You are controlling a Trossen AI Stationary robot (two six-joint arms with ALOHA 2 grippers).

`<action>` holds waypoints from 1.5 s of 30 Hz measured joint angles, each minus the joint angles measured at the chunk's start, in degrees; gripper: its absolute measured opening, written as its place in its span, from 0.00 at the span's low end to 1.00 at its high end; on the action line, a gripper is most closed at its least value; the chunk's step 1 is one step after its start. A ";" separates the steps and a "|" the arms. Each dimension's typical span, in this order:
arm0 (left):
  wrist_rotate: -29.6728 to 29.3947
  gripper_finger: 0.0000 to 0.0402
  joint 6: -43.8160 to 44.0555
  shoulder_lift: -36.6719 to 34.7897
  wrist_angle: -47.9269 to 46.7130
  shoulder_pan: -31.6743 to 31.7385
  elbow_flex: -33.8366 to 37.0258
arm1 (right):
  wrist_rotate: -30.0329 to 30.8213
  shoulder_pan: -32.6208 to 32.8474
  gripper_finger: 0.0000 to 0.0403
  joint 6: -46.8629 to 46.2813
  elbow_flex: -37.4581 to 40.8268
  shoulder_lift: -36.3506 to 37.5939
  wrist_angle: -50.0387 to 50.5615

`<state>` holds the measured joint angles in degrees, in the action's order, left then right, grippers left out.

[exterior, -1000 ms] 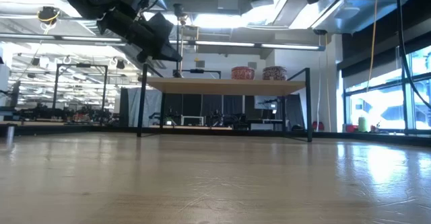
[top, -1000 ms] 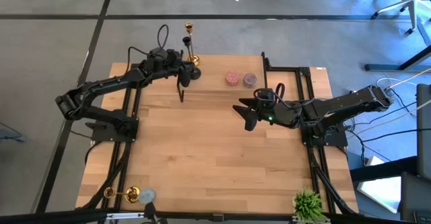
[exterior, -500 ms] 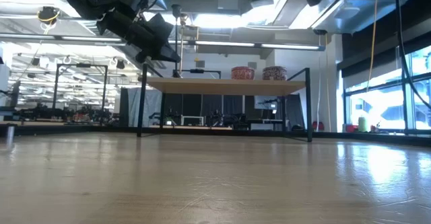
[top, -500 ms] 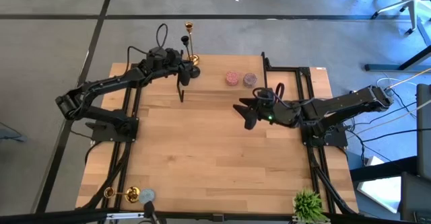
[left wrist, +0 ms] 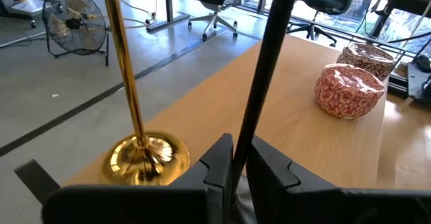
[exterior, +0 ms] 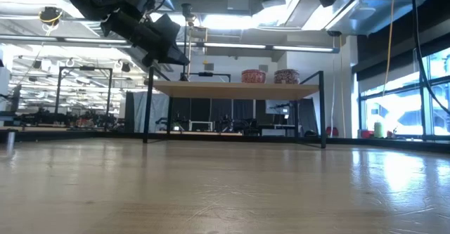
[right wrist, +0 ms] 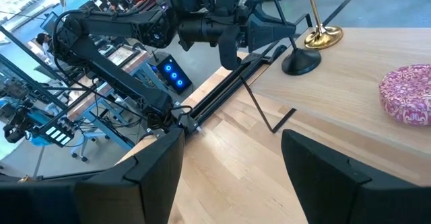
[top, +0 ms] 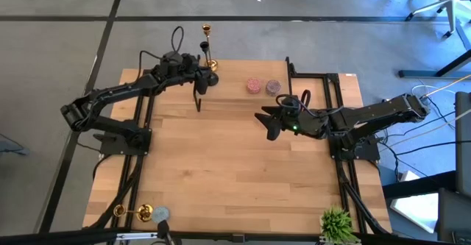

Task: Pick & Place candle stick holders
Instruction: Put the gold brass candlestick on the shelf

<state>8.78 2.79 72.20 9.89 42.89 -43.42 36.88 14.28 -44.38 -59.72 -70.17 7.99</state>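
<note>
One gold candle stick holder (top: 208, 50) stands upright on its round base (left wrist: 145, 158) at the table's far edge. The other (top: 135, 212) lies on its side at the near left corner. My left gripper (top: 200, 79) is beside the standing one, shut on the thin stem of a dark holder with a round black base (right wrist: 301, 64). My right gripper (top: 269, 125) hovers open and empty over the table's middle right; its fingers show wide apart in the right wrist view (right wrist: 232, 183). My left gripper pinches the dark holder's thin stem (left wrist: 252, 120) between its two fingers. The fingers come level from the table's left and lie across the upright stem. The round black base (top: 213, 81) sits at the height of the raised shelf; whether it rests there or is just clear, I cannot tell.
Two round red-patterned tins (top: 254, 85) (top: 273, 87) stand at the far edge, right of the holders. A thin dark post (top: 197, 101) stands just near of my left gripper. A green plant (top: 336, 221) is at the near right corner, a grey disc (top: 160, 214) beside the lying holder.
</note>
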 joint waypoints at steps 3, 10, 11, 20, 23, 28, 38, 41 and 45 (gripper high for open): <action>0.01 0.13 -0.01 0.00 -0.34 0.00 0.08 | 0.01 -0.02 0.63 0.01 0.02 0.00 0.00; -0.02 0.23 0.04 0.00 -2.01 -0.02 0.09 | 0.01 -0.02 0.63 0.02 0.00 0.00 0.00; -0.02 0.24 0.04 -0.02 -2.01 -0.11 0.09 | 0.02 -0.02 0.63 0.02 0.00 0.00 0.00; -0.52 0.40 0.57 -1.56 -2.43 -0.44 -0.75 | 0.02 -0.02 0.63 0.02 0.02 0.00 0.05; -0.61 0.43 0.94 -2.78 -3.83 -0.44 -1.09 | 0.02 -0.02 0.63 0.02 0.00 0.00 0.24; -0.63 0.47 1.96 -5.15 -9.13 -0.44 -1.20 | 0.00 -0.02 0.63 0.03 0.00 0.00 1.07; 1.02 0.47 3.60 -11.71 -19.96 -0.44 -1.22 | -0.70 -0.02 0.63 0.04 0.01 0.00 1.06; 3.42 0.47 5.80 -13.68 -24.21 -0.44 -1.22 | -2.62 -0.02 0.63 0.04 0.02 0.00 1.10; 8.30 0.47 10.48 -15.67 -27.82 -1.41 -1.01 | -5.53 -0.02 0.63 0.25 0.01 0.00 1.77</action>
<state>17.08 13.26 56.53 -17.93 41.48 -44.42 31.35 14.26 -44.13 -59.71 -70.17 9.76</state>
